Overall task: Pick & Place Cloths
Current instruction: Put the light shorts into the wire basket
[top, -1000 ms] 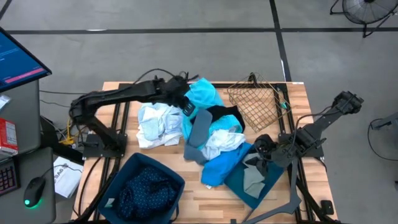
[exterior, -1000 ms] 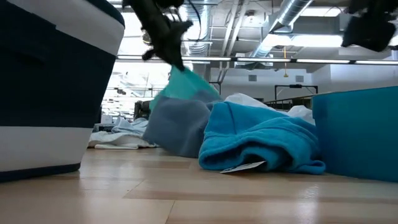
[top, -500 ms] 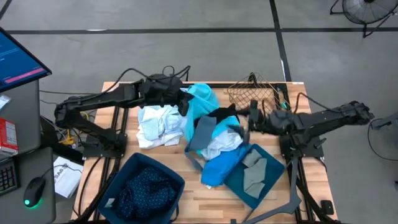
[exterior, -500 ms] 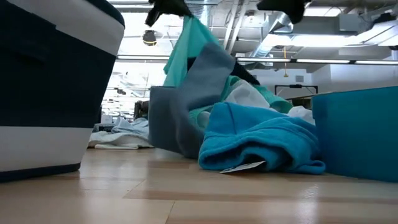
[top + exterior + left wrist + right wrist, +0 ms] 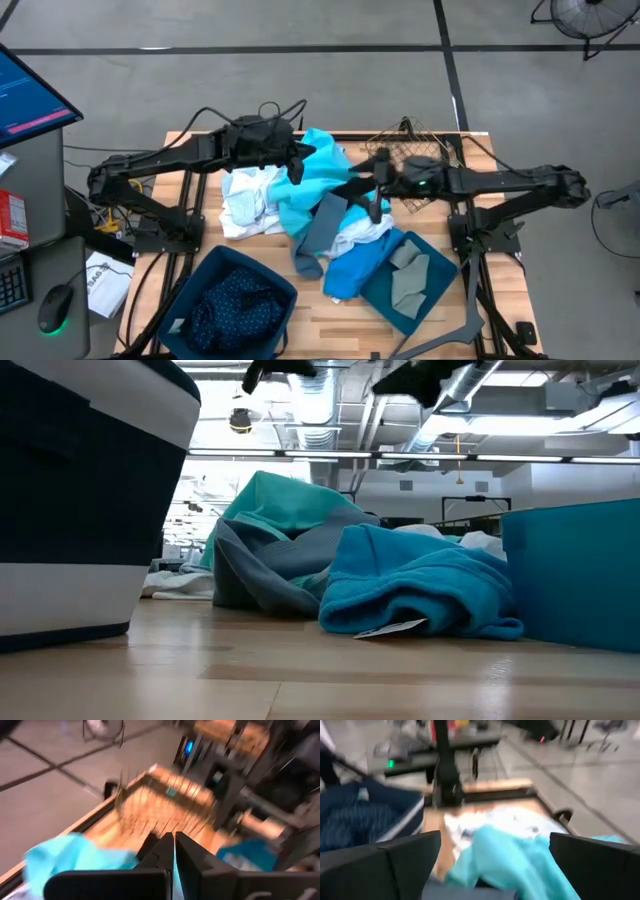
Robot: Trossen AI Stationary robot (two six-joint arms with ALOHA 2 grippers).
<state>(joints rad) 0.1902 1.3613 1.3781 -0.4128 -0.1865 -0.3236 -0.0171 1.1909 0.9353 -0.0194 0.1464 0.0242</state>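
The cloths lie heaped mid-table. A turquoise cloth [image 5: 320, 175] sits in a puffed mound [image 5: 280, 500] over a grey one [image 5: 318, 228]. My left gripper [image 5: 299, 163] hangs shut above that mound's far left side. In the low view, open air separates my left gripper [image 5: 278, 370] from the mound. The left wrist view shows my left gripper [image 5: 174, 842] with turquoise beside it. My right gripper [image 5: 368, 185] hovers wide open over the black cloth [image 5: 352, 186]. In its wrist view, my right gripper [image 5: 495, 845] has the turquoise cloth [image 5: 510, 862] ahead and below.
A bright blue cloth [image 5: 355, 265] and a white cloth [image 5: 250, 200] flank the heap. A dark bin [image 5: 205, 275] at the near left holds a navy dotted cloth [image 5: 235, 305]. A teal bin [image 5: 432, 290] at the near right holds grey cloth. A wire basket [image 5: 410, 160] stands far right.
My left gripper rose, drawing the turquoise and grey cloths up off the pile. Both then dropped and now lie as a puffed heap below it. My right gripper swung from over the near-right bin toward the table's middle, rising and rolling.
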